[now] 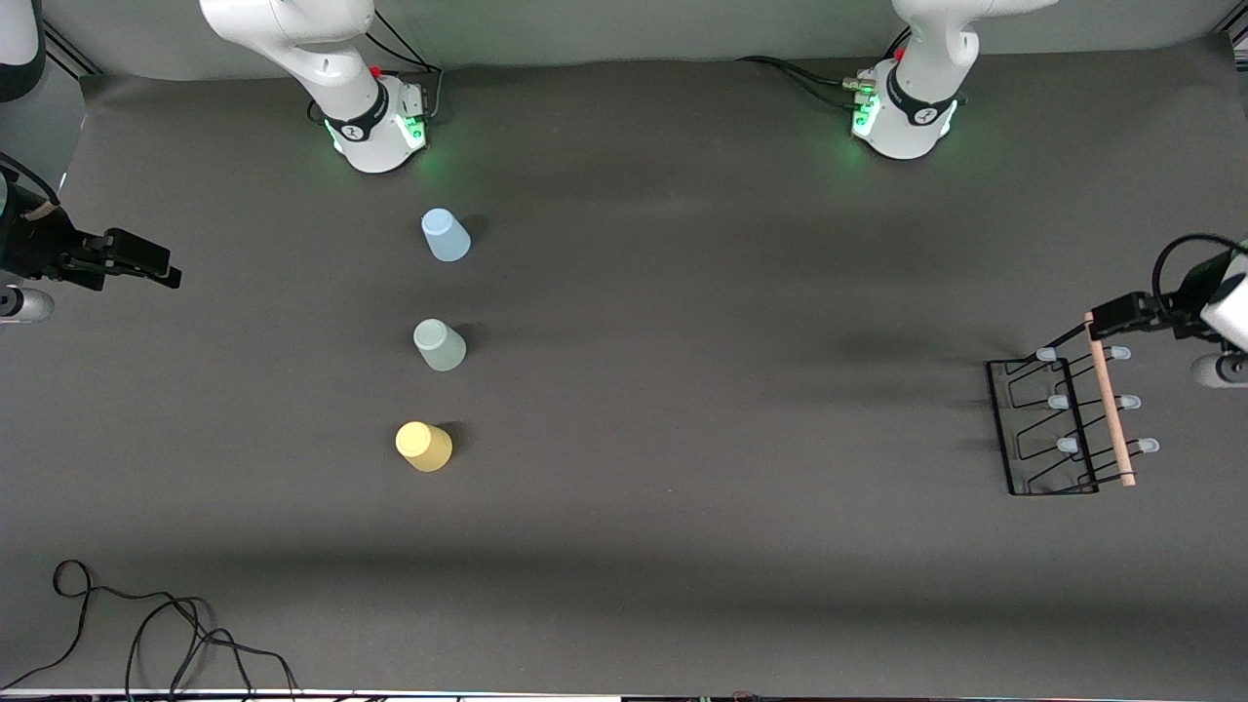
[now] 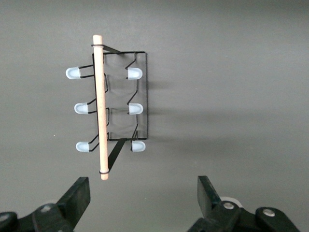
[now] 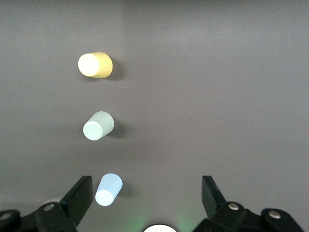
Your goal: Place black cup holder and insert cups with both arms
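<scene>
Gripping the black cup holder (image 1: 1063, 424), at the left arm's end of the table, take the stiff wooden rod (image 2: 100, 106); the wire looks light. Your left gripper (image 2: 144, 200) hangs above it, fingers apart; the right gripper (image 3: 147, 200) waits, also apart.

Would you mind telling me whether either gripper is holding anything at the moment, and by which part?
Nothing is held. The left gripper hangs open over the black wire cup holder; the right gripper is open over the table, empty.
</scene>
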You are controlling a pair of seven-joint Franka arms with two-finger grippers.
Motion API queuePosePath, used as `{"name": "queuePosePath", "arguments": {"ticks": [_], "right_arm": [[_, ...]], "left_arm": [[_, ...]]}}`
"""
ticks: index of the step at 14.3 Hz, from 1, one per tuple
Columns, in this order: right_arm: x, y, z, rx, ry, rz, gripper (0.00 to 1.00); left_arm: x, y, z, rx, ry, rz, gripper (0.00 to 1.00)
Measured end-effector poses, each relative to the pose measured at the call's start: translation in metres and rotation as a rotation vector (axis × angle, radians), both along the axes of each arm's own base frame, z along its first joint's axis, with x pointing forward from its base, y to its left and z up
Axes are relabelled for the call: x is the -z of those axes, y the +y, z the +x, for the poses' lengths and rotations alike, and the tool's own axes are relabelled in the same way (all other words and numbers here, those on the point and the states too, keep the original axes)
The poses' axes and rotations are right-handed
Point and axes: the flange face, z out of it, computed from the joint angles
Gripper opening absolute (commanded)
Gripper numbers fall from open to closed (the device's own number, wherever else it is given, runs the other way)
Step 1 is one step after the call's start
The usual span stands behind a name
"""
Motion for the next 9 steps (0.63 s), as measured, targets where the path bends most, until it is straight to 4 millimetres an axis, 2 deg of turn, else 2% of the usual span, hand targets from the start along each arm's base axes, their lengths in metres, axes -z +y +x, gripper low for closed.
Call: {"name": "queuePosePath", "arguments": {"ticks": [3,5,6,7,9], "right_arm": [[0.0,0.0,0.0,0.0,0.0,0.0,1.0],[0.0,0.0,0.0,0.0,0.0,0.0,1.0],[0.0,0.0,0.0,0.0,0.0,0.0,1.0],[0.0,0.0,0.0,0.0,0.001,0.0,1.0],[0.0,0.0,0.0,0.0,0.001,0.0,1.0]], "left_arm": [[0.042,0.006,0.008,-0.002,0.027,-0.002,0.97],[0.073,0.015,0.02,-0.01,0.021,0.002,0.96],[0.092,0.023,0.025,-0.002,0.021,0.001,0.92],[0.112,0.031,0.029,0.022,0.035,-0.004,0.91],[0.15,0.056,0.032,0.056,0.06,-0.017,0.87]]}}
